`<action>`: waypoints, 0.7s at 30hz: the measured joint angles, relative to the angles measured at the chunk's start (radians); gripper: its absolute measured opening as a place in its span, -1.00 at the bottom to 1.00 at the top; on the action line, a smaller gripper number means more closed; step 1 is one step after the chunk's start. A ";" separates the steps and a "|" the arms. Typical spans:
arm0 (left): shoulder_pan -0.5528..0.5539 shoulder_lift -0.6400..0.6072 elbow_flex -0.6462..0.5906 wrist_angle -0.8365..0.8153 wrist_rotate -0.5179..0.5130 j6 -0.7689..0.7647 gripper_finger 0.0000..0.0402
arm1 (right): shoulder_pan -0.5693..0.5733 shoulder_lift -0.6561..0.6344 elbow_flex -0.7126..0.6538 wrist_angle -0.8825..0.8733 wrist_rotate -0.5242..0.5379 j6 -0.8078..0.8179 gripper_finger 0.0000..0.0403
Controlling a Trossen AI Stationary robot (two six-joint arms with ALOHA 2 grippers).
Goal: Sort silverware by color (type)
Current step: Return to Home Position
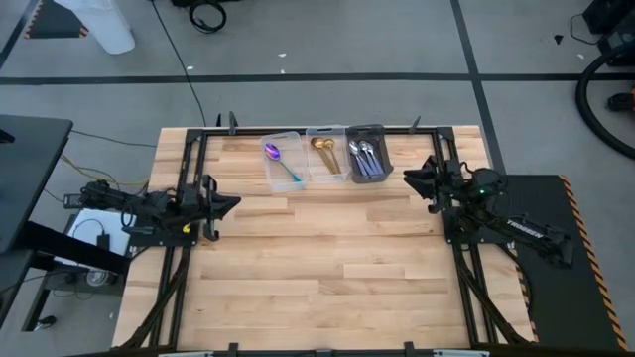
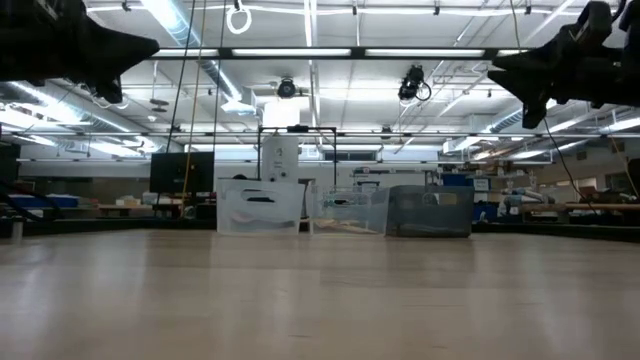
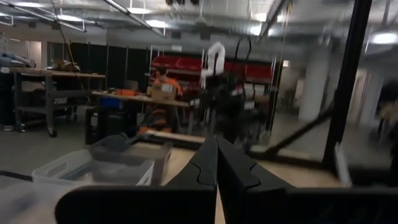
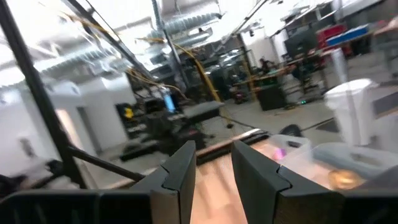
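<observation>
Wood up front: pale plank table (image 1: 317, 288); its near half shows no loose utensil in the high view.

Mid-table, each arm sits at its own side, raised off the wood per the low view.
- Left gripper (image 1: 232, 203) hangs by the table's left edge. Fingers are pressed together w/ nothing between them (left wrist view).
- Right gripper (image 1: 412, 179) hangs by the right edge, nearer the bins. Fingers are apart w/ a plain gap, holding nothing (right wrist view).

Farther back, 3 bins stand side by side at the far edge centre.
- Left clear plastic rectangular bin (image 1: 268, 184) holds an iridescent purple-bowled spoon w/ teal handle (image 1: 283, 164); can't tell if more lie under it.
- Middle clear plastic bin (image 1: 334, 173) holds two gold spoons.
- Dark grey rectangular bin (image 1: 387, 151), on the right, holds a bunch of shiny silver spoons (image 1: 365, 157).

Beyond the table is a blurred workshop, w/ a person in an orange top (image 3: 165, 84) at a bench.

Judgement: sorting looks done, since all silverware in sight is binned by colour. The step in hand reads as parking the arms at home. The next move prob. needs no grasp: settle each arm in its rest pose, clear of the bins + frame posts. The left fingers likely need parting to match the right.
</observation>
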 joint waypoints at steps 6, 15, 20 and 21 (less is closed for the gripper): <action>0.003 0.000 0.000 -0.136 0.000 0.075 -0.92 | -0.001 0.005 0.000 -0.125 0.064 -0.089 -0.43; 0.003 0.001 -0.001 -0.179 0.001 0.354 -0.90 | -0.002 0.011 0.000 -0.225 0.210 -0.341 -0.43; 0.003 0.000 -0.001 -0.174 0.000 0.450 -0.90 | -0.002 0.011 0.000 -0.224 0.213 -0.324 -0.43; 0.003 0.000 -0.001 -0.174 0.000 0.450 -0.90 | -0.002 0.011 0.000 -0.224 0.213 -0.315 -0.43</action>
